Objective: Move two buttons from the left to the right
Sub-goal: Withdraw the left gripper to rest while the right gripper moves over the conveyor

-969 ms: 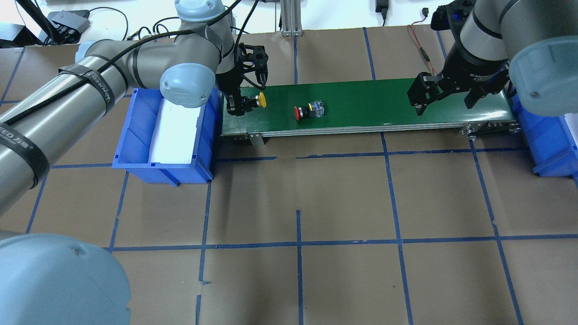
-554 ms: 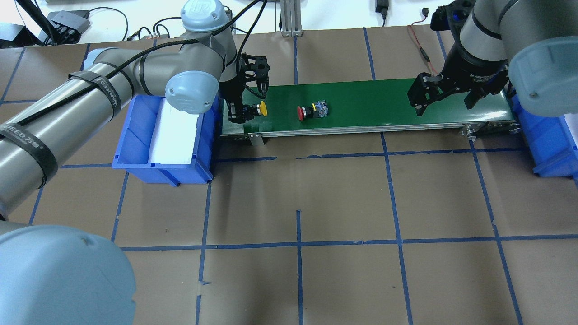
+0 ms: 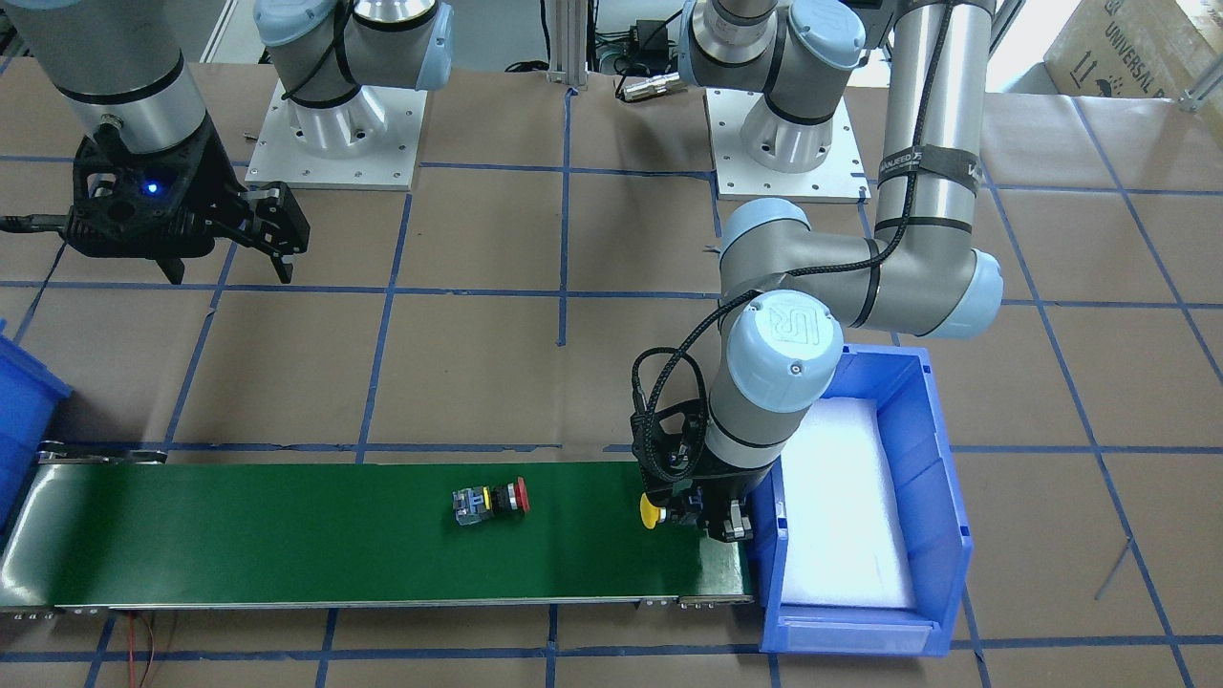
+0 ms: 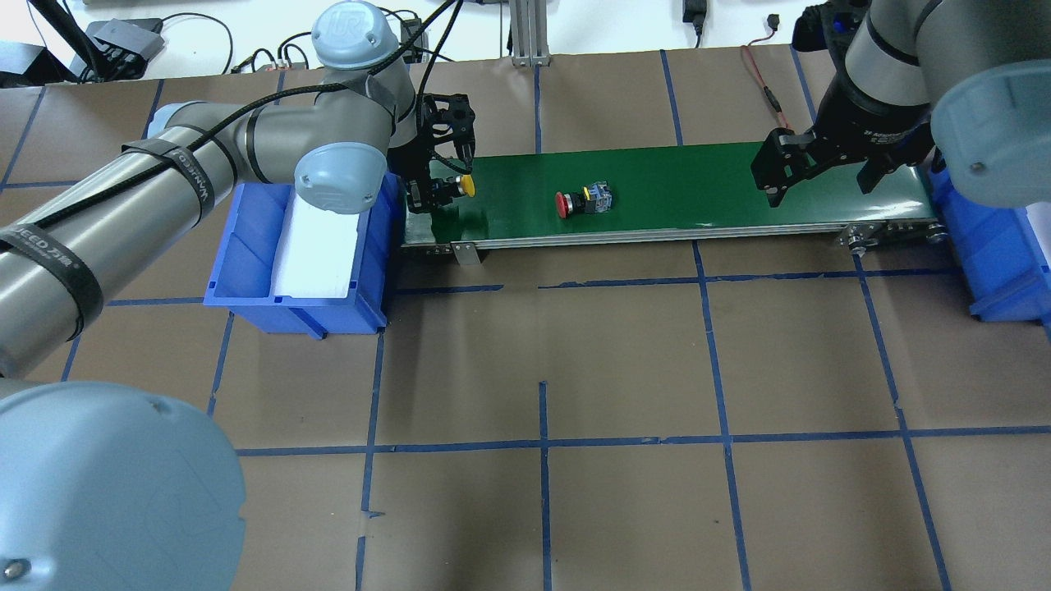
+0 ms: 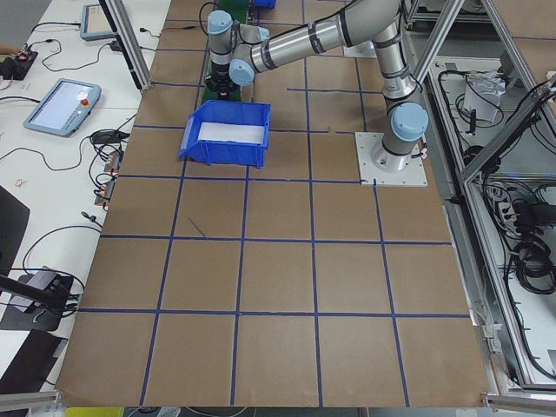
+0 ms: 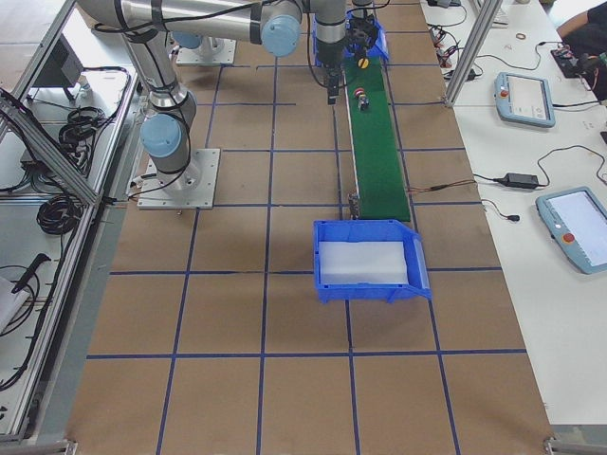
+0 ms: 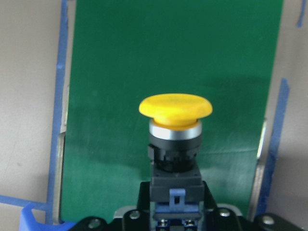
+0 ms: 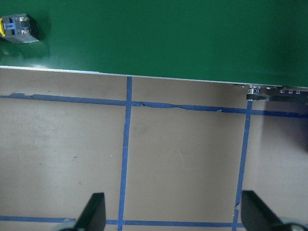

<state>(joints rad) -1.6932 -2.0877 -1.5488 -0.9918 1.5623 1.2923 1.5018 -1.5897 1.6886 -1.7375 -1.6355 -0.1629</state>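
The yellow button [image 4: 467,185] [image 3: 650,515] [image 7: 175,110] lies sideways in my left gripper [image 4: 437,192] [image 3: 702,516], which is shut on its black collar and grey block, over the left end of the green belt [image 4: 698,185]. The red button [image 4: 581,202] [image 3: 492,501] lies on its side near the belt's middle, free of both grippers. Its grey block [image 8: 17,26] shows at the top left of the right wrist view. My right gripper [image 4: 821,176] [image 3: 229,266] [image 8: 175,214] hangs open and empty by the belt's right end.
A blue bin [image 4: 246,287] [image 3: 941,535] lined with white foam stands against the belt's left end. A second blue bin [image 4: 1002,263] [image 6: 417,280] stands at the right end. Brown paper with blue tape lines [image 4: 542,443] covers the table.
The red button has travelled to the right along the belt. My left gripper, still holding the yellow button, has shifted a little and turned. The right gripper has edged slightly right.
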